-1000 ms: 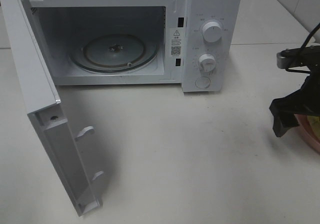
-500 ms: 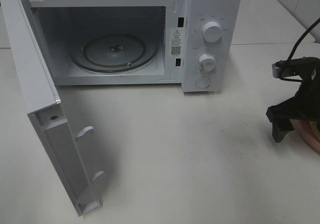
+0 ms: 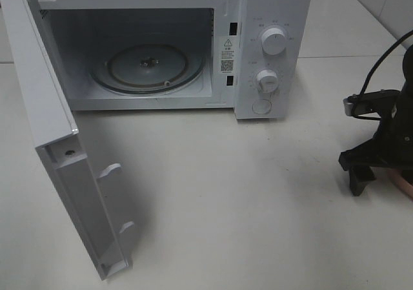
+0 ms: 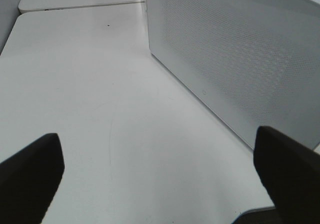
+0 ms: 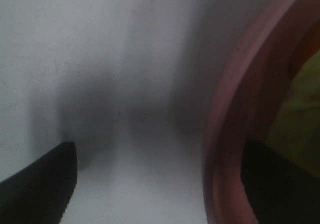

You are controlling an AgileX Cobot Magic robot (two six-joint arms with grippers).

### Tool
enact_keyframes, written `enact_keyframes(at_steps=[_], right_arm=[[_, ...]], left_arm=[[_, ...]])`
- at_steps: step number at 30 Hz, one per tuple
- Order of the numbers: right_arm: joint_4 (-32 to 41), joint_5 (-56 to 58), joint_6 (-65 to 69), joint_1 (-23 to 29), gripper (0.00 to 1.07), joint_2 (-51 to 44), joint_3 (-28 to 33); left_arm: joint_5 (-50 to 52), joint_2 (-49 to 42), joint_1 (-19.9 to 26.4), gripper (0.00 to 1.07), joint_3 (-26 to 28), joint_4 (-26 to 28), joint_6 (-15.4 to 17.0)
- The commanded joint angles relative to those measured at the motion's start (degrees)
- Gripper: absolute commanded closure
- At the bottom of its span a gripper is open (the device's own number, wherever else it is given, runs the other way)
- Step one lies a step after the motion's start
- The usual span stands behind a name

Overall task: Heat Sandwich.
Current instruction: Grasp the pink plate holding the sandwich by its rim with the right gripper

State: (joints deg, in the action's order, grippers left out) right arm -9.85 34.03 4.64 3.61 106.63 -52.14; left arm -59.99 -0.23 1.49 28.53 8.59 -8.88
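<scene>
My right gripper [image 5: 160,184] stands open, low over the table at the far right, its jaws straddling the rim of the pink plate [image 5: 232,109]. One dark finger [image 3: 358,174] is outside the plate and the other is inside it. The sandwich [image 5: 302,99] shows only as a blurred green-yellow patch inside the plate. In the exterior high view just a sliver of the plate [image 3: 405,186] peeks out under the arm. My left gripper [image 4: 160,184] is open and empty above bare table, beside the perforated outer face of the microwave door [image 4: 240,59].
The white microwave [image 3: 271,51] stands at the back with its door [image 3: 58,141] swung wide open to the left. Its glass turntable [image 3: 148,67] is bare. A black cable [image 3: 381,61] arcs above the right arm.
The right arm has come down and a little nearer, settling over the plate's rim and hiding more of the plate. The left gripper and the microwave have not moved.
</scene>
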Motion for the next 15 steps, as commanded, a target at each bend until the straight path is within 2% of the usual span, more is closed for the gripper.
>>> enact_keyframes(at_steps=[1,2,3,5,6,7,10,11,12,13,14,15], right_arm=[[-1.72,0.74,0.06,-0.34,0.31,-0.11,-0.11],[-2.12,0.74,0.11,-0.34,0.38,-0.11,-0.11],[-2.12,0.74,0.11,-0.34,0.38,-0.11,-0.11],[-2.86,0.86,0.46,-0.34,0.45,-0.11,-0.11],[-3.15,0.86,0.52,-0.34,0.53,-0.11,-0.11],[-3.15,0.86,0.52,-0.34,0.53,-0.11,-0.11],[-3.15,0.86,0.52,-0.34,0.67,-0.11,-0.11],[-3.15,0.8,0.52,-0.34,0.81,-0.11,-0.11],[-3.15,0.8,0.52,-0.34,0.81,-0.11,-0.11],[-3.44,0.74,0.52,-0.34,0.87,-0.11,-0.11],[-3.9,0.69,0.69,-0.34,0.94,-0.11,-0.11],[-5.16,0.74,1.66,-0.34,1.07,-0.11,-0.11]], left_arm=[[0.46,-1.49,-0.4,0.09,-0.11,0.0,0.29],[0.46,-1.49,-0.4,0.09,-0.11,0.0,0.29],[0.46,-1.49,-0.4,0.09,-0.11,0.0,0.29],[0.46,-1.49,-0.4,0.09,-0.11,0.0,0.29],[0.46,-1.49,-0.4,0.09,-0.11,0.0,0.29],[0.46,-1.49,-0.4,0.09,-0.11,0.0,0.29],[0.46,-1.49,-0.4,0.09,-0.11,0.0,0.29],[0.46,-1.49,-0.4,0.09,-0.11,0.0,0.29],[0.46,-1.49,-0.4,0.09,-0.11,0.0,0.29],[0.46,-1.49,-0.4,0.09,-0.11,0.0,0.29],[0.46,-1.49,-0.4,0.09,-0.11,0.0,0.29],[0.46,-1.49,-0.4,0.09,-0.11,0.0,0.29]])
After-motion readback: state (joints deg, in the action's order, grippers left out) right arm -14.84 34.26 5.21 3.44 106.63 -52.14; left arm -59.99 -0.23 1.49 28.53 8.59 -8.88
